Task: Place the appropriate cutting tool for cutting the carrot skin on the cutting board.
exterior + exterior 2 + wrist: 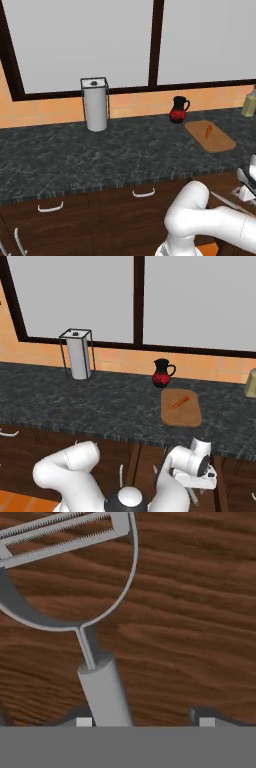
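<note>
In the left base view, a white paper-towel roll in a thin wire holder [94,104] stands at the upper left on the dark marbled countertop [75,155]. Right of centre sits a red-and-black jug [178,109], and just right of it lies the flat light-brown wooden cutting board [218,141] with the tiny orange carrot [208,131] resting on it. My gripper [246,192] hangs at the lower right edge, below the counter's front lip.

In the hand view, a grey metal peeler with a round handle and a looped, toothed blade head [102,689] lies on dark brown wood grain [190,622], running from upper left to bottom centre. My fingertips [84,722] stand on either side of the handle; I cannot tell whether they press it.
</note>
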Tool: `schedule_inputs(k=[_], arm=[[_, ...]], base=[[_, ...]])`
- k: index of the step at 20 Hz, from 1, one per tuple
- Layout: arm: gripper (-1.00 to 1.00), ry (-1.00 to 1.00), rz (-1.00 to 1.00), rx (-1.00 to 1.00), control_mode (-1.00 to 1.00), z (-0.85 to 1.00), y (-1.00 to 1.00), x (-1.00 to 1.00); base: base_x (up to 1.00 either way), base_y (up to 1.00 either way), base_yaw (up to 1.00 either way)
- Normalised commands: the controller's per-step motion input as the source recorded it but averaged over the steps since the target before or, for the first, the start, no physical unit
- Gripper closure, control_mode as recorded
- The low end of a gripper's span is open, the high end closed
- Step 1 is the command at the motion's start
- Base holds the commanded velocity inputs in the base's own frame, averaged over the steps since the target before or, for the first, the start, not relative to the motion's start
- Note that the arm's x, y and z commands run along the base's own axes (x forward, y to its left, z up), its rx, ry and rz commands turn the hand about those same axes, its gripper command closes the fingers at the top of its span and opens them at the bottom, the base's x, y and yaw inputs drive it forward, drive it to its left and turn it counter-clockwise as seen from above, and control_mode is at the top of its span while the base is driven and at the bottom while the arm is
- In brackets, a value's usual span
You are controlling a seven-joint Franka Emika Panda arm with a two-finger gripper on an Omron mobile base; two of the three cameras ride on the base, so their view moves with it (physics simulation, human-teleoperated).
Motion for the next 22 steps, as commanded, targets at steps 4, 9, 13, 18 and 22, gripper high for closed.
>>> schedule_inputs(k=[4,9,13,18,22], arm=[[1.0,0.04,0.0,0.0,-1.0,0.13,0.0,-0.21],[1.0,0.0,0.0,0.0,-1.0,0.68,0.16,-0.25],[1.0,0.0,0.0,0.0,-1.0,1.0,0.0,-0.52],[1.0,-0.02,0.0,-0.01,-1.0,1.0,0.34,-0.35],[1.0,0.0,0.0,0.0,-1.0,1.0,0.34,0.0]], base=[[0.0,0.0,0.0],[0.0,0.0,0.0],[0.0,0.0,0.0],[0.0,0.0,0.0],[0.0,0.0,0.0]])
